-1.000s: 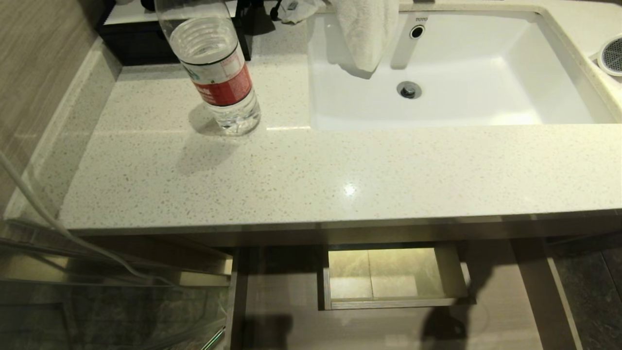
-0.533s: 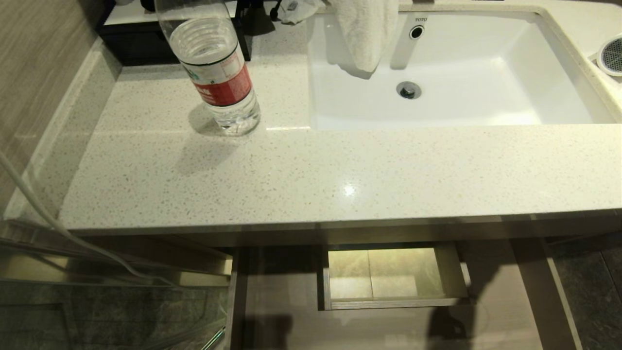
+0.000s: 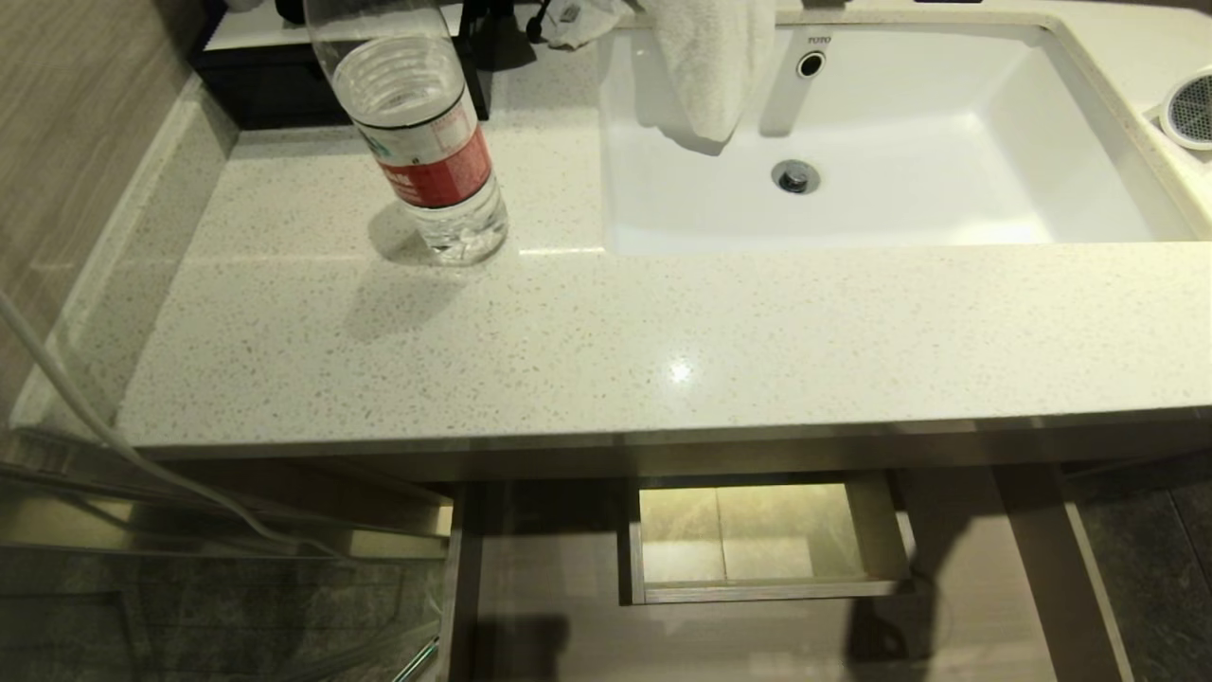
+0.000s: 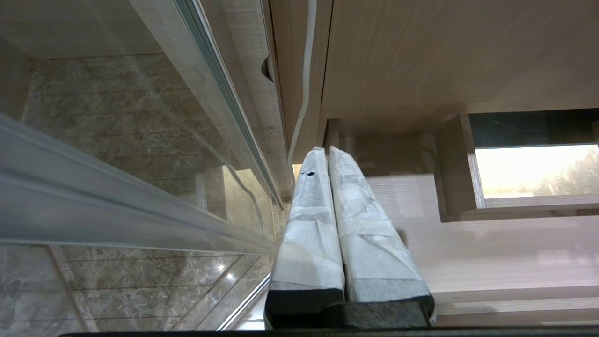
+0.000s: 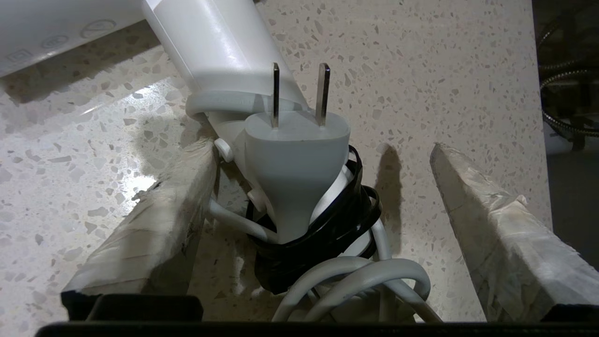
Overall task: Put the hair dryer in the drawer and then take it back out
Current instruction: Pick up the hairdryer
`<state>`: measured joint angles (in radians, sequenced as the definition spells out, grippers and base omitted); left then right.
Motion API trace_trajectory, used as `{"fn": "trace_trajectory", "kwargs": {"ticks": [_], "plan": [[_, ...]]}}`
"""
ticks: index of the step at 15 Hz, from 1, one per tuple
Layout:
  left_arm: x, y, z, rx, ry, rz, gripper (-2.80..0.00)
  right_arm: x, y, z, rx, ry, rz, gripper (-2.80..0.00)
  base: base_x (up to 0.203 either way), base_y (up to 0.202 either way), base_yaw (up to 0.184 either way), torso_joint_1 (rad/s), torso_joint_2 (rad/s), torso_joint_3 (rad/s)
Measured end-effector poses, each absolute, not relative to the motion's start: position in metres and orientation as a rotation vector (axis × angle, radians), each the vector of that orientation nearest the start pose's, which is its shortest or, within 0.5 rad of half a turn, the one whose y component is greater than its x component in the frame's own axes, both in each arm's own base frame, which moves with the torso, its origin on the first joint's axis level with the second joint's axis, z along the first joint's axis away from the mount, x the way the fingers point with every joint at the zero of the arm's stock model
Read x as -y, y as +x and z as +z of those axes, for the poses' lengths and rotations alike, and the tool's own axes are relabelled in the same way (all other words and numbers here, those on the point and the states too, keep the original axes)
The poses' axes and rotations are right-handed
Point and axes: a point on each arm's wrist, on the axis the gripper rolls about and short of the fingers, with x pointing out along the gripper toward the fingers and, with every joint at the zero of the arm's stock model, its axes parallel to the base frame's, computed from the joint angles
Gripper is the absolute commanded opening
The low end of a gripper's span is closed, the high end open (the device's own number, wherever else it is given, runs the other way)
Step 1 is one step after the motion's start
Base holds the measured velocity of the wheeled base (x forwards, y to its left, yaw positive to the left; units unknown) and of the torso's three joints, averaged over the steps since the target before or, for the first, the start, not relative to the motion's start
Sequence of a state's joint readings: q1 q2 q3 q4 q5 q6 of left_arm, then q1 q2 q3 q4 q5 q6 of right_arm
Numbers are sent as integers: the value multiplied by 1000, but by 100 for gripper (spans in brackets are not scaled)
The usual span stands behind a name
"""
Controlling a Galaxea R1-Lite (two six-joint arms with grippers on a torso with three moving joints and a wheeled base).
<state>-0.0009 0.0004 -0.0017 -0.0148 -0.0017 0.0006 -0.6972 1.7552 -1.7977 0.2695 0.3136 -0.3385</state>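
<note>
The white hair dryer lies on the speckled counter right of the sink, and only its grey slotted grille [image 3: 1191, 112] shows at the head view's right edge. In the right wrist view its handle [image 5: 210, 42] leads to a two-pin plug [image 5: 295, 154] bound to the coiled cord [image 5: 355, 281] with black tape. My right gripper [image 5: 322, 147] is open and straddles that bundle, one taped finger [image 5: 159, 224] close against it and the other well clear. The drawer [image 3: 549, 616] stands pulled out under the counter, its boxed cut-out [image 3: 757, 535] showing. My left gripper [image 4: 323, 152] is shut, parked low beside the drawer.
A water bottle [image 3: 426, 142] stands on the counter [image 3: 663, 322] left of the white sink [image 3: 1089, 123]. A towel [image 3: 710, 66] hangs over the sink's back edge. A glass panel [image 4: 117, 187] and a white cable [image 3: 95, 426] are on the left. A metal hose [image 5: 566, 93] hangs beyond the counter edge.
The head view is nearly unchanged; only the dark shadow on the drawer floor at lower right has shifted slightly.
</note>
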Motion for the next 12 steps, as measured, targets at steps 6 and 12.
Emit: {"fn": "trace_trajectory", "kwargs": {"ticks": [6, 12], "plan": [[0, -23, 77, 16, 0, -2, -280, 206, 264, 340, -365, -122, -313, -280, 0, 0, 0, 0, 0, 0], [0, -23, 77, 16, 0, -3, -280, 204, 266, 332, -423, -95, -287, -280, 0, 0, 0, 0, 0, 0]]}}
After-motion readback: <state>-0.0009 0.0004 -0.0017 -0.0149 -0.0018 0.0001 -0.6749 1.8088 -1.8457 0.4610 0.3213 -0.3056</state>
